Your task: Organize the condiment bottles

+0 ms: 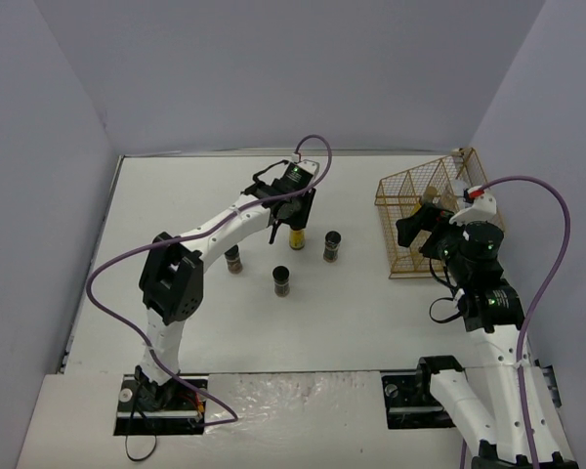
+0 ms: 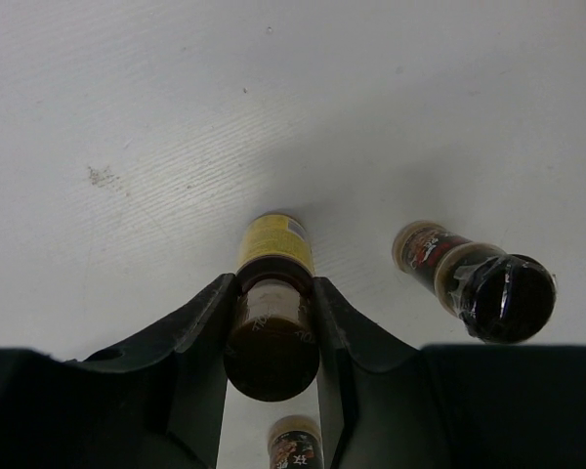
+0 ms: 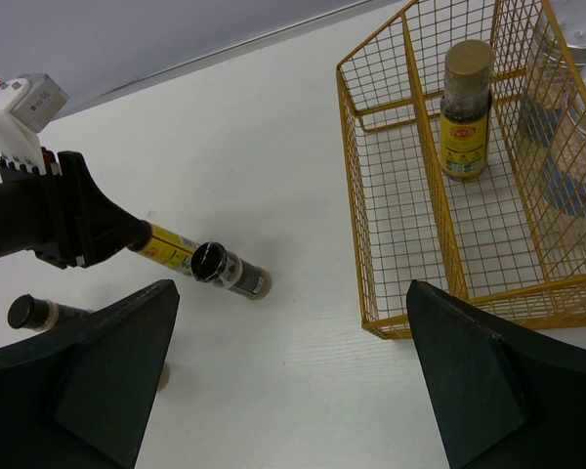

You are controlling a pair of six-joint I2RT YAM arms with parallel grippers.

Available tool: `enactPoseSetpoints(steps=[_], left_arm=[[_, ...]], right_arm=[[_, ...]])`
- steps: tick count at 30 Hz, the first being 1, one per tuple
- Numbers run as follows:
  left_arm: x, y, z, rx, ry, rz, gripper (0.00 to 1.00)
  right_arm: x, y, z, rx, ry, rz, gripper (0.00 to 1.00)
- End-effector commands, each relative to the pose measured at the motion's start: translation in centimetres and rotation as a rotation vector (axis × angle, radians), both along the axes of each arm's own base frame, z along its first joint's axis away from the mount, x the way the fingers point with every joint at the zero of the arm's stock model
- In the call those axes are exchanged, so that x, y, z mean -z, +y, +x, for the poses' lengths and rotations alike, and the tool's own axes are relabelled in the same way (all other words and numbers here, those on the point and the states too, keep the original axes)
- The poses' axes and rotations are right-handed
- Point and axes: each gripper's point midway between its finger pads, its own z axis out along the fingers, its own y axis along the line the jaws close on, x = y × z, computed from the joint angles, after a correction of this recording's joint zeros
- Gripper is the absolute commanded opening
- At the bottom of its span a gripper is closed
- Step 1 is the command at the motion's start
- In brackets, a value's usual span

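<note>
Mid-table, the left gripper (image 2: 273,288) is shut just below the cap of a slim, yellow-labelled, dark-capped bottle (image 2: 276,244). The right gripper (image 3: 298,376) gapes empty beside the yellow wire basket (image 3: 355,205). Light, rigid and probably slick, the bottle likely suits this neck hold.

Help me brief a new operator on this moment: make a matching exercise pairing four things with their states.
Things
1. left pincer
2. right pincer
3. wire basket
4. nearest black-capped bottle

States
a. open, holding nothing
b. standing free on the table
c. shut on a yellow-labelled bottle
d. holds another slim bottle upright

Pairs: 1-c, 2-a, 3-d, 4-b
</note>
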Motion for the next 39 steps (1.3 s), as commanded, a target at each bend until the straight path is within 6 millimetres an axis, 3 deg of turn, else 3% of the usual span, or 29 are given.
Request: enactPoseSetpoints(steps=[1, 5, 7, 9, 11, 14, 15, 18, 19, 23, 25, 26, 28, 33, 34, 36, 38, 39], left_arm=[[-4.6, -1.6, 1.4, -0.024, -0.123, -0.113, 0.17], [-4.3, -1.5, 1.3, -0.028, -0.115, -0.105, 0.37], [-4.6, -1.4, 1.2, -0.029, -0.117, -0.108, 0.52], [-5.5, -1.5, 1.0, -0.025, -0.123, -0.123, 0.6], [-6.8, -1.3, 0.9, -0.032, -0.135, -0.137, 0.68], [-10.2, -0.9, 0.5, -0.037, -0.173, -0.171, 0.73], [-10.6, -0.8, 0.5, -0.039, -0.177, -0.173, 0.73], [-15.0, 0.5, -0.1, -0.061, -0.252, -0.211, 0.75], [-16.6, 1.4, -0.3, -0.08, -0.285, -0.222, 0.77], [-19.7, 5.9, -0.8, -0.169, -0.34, -0.254, 0.82], [-19.0, 8.8, -1.2, -0.222, -0.338, -0.241, 0.82], [-20.3, 10.1, -1.2, -0.248, -0.364, -0.26, 0.83], [-19.9, 14.4, -2.0, -0.332, -0.37, -0.251, 0.87], [-19.1, 22.3, -5.4, -0.477, -0.404, -0.195, 0.96], [-20.0, 23.7, -6.8, -0.49, -0.439, -0.188, 0.97], [-18.7, 25.6, -8.1, -0.519, -0.442, -0.139, 0.97], [-19.2, 28.1, -9.8, -0.552, -0.5, -0.107, 0.97], [-17.7, 28.8, -10.3, -0.56, -0.486, -0.077, 0.97]], right_arm=[[-1.0, 0.2, 0.5, -0.014, -0.047, -0.015, 1.0], [-0.8, 0.2, 0.6, -0.016, -0.046, -0.009, 1.0], [-0.9, 0.5, 0.6, -0.028, -0.048, -0.004, 1.0], [-1.1, 0.7, 0.7, -0.04, -0.051, -0.003, 1.0], [-1.3, 0.8, 0.9, -0.047, -0.053, 0.002, 1.0], [-1.9, 1.8, 1.5, -0.087, -0.071, 0.033, 1.0], [-2.0, 1.9, 1.6, -0.092, -0.073, 0.036, 1.0], [-2.6, 3.1, 2.6, -0.145, -0.099, 0.052, 1.0], [-2.6, 3.4, 3.1, -0.16, -0.098, 0.05, 1.0], [-1.9, 5.7, 4.9, -0.219, -0.084, 0.002, 1.0], [-1.3, 8.6, 5.3, -0.289, -0.076, -0.047, 1.0], [-1.1, 8.6, 6.0, -0.284, -0.072, -0.065, 1.0], [0.2, 11.3, 7.0, -0.355, -0.06, -0.098, 1.0], [2.3, 16.2, 8.6, -0.467, -0.066, -0.187, 1.0], [2.4, 16.9, 8.9, -0.476, -0.075, -0.208, 1.0], [3.9, 19.0, 9.2, -0.514, -0.061, -0.23, 1.0], [4.9, 20.4, 10.2, -0.533, -0.066, -0.253, 1.0], [5.0, 21.5, 10.2, -0.555, -0.08, -0.26, 1.0]])
